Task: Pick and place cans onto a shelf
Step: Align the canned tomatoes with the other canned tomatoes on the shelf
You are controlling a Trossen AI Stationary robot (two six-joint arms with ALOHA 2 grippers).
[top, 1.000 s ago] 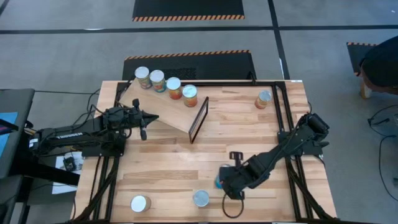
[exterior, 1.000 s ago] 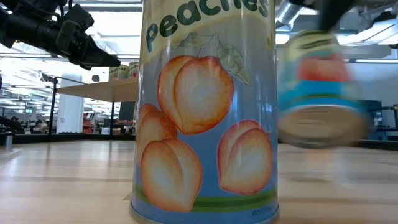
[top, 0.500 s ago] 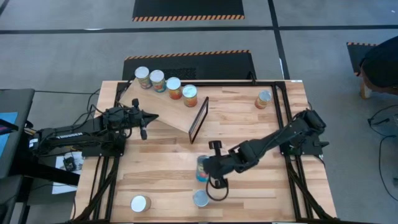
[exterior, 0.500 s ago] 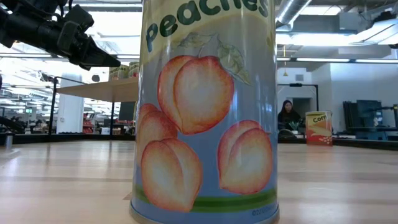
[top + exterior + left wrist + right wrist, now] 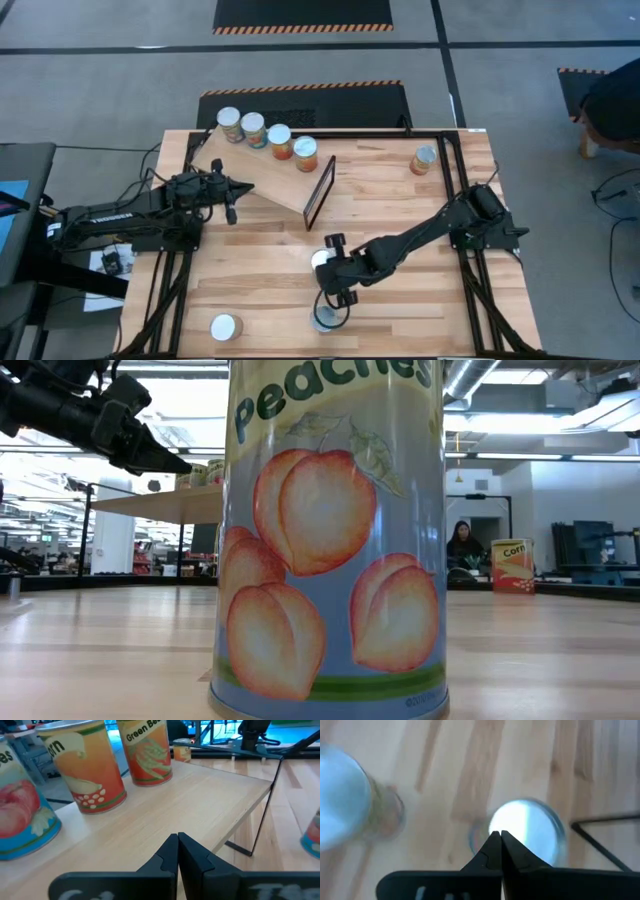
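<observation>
Several cans stand in a row on the slanted plywood shelf, whose black frame is at its right end. My left gripper is shut, just above the shelf board. My right gripper is shut at the table's middle front. Its fingertips stand over the rim of a silver can lid, which also shows in the high view. The peaches can stands at the near edge, partly under this gripper. My right gripper points down with its shut fingertips at the edge of the can's lid. I cannot tell whether it touches the can.
A can stands at the near left and a corn can at the far right. The peaches can fills the low view and hides the table's middle. A person sits far behind the table.
My right gripper has swung toward the table's left edge and a little toward the far edge, taking a blue-labelled can with it. A second ago that can hung lifted and tilted. Now its lid faces up beside the gripper.
</observation>
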